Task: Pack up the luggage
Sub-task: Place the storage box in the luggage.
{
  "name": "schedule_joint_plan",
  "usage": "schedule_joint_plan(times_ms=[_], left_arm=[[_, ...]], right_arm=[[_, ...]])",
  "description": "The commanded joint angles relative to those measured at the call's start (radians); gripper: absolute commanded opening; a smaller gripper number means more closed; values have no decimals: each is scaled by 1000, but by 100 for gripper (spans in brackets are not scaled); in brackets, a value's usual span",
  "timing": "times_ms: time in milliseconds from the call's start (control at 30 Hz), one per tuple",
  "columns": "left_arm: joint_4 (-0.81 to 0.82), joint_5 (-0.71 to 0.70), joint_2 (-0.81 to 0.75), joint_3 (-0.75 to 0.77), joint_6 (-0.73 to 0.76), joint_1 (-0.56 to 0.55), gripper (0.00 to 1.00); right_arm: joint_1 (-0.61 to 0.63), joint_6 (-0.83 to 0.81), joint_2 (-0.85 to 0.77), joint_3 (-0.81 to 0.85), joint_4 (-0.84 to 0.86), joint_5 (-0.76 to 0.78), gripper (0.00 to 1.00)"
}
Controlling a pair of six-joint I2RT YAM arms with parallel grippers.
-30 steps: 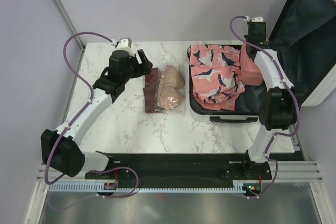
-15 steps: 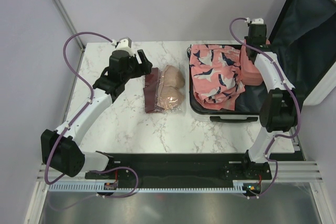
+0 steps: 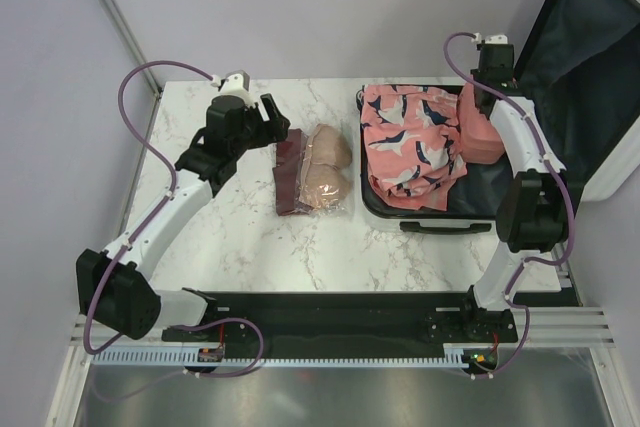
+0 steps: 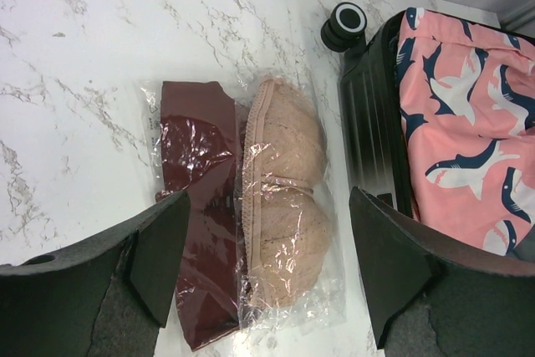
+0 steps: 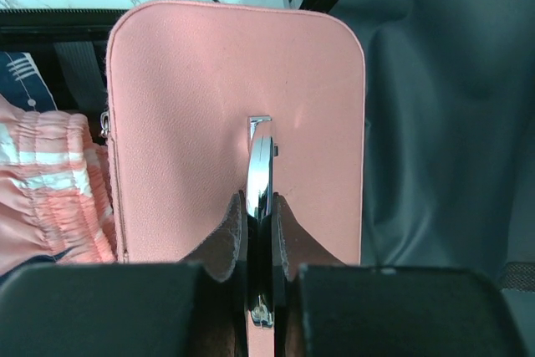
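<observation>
Two jobs split my hands: my right gripper [image 5: 261, 206] pinches the pink case [image 5: 234, 89] by its metal handle [image 5: 260, 152] to place it upright in the open luggage [image 3: 420, 215] at the table's [image 3: 230, 237] right, while my left gripper [image 4: 267, 244] spreads wide above the bagged garments [image 4: 280, 181], ready to grab.

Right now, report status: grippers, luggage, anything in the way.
Left gripper open above bagged garments. Right gripper shut on pink case handle, over luggage. Luggage open, shark-print cloth inside. No blockage seen.
</observation>
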Motion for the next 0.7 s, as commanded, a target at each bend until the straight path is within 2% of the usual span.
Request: schedule_joint_plan(times_ms=[0,300,667], left_arm=[[19,2,-35,25,49,5,84],[24,25,-45,16,75,5,83],[28,41,-40,21,86,6,83]], right_arm=[[-22,-11,-16,43,-86,6,2],[-23,-49,-115,101,-106,53,2],[-19,-63,-99,63,-89,52,2]])
